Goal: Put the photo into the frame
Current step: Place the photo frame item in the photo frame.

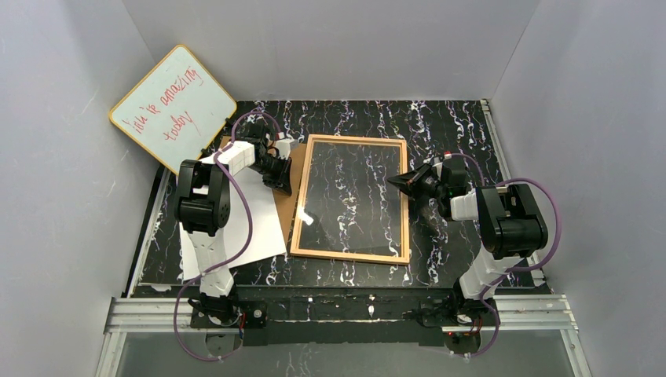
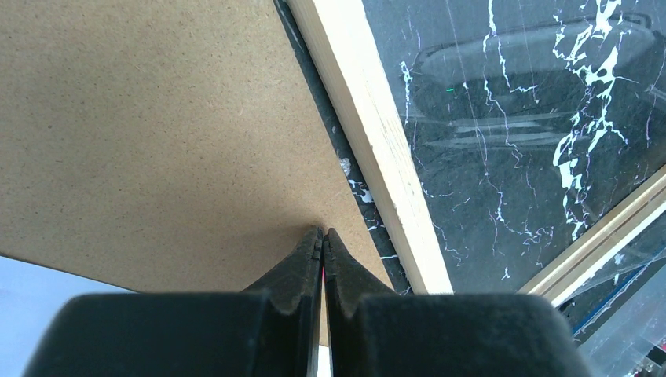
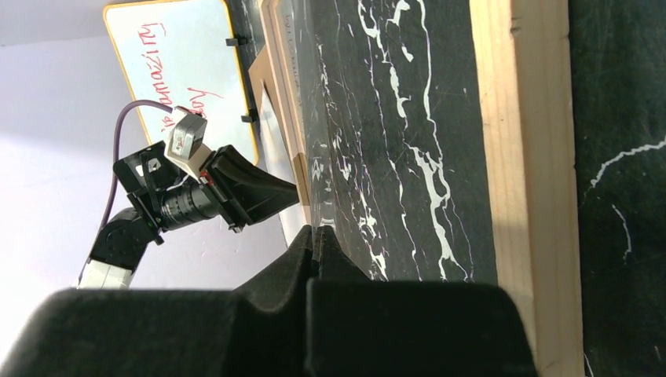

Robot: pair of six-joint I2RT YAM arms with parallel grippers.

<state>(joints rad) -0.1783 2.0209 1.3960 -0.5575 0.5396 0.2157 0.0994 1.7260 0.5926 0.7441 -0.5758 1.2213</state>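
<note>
Though thin, rectangular light-wood frame (image 1: 350, 255)

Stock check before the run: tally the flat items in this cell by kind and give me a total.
frame, light wood with clear pane: 1
backing board, brown: 1
photo, white back up: 1
whiteboard, yellow rim, red writing: 1
Total: 4
</note>
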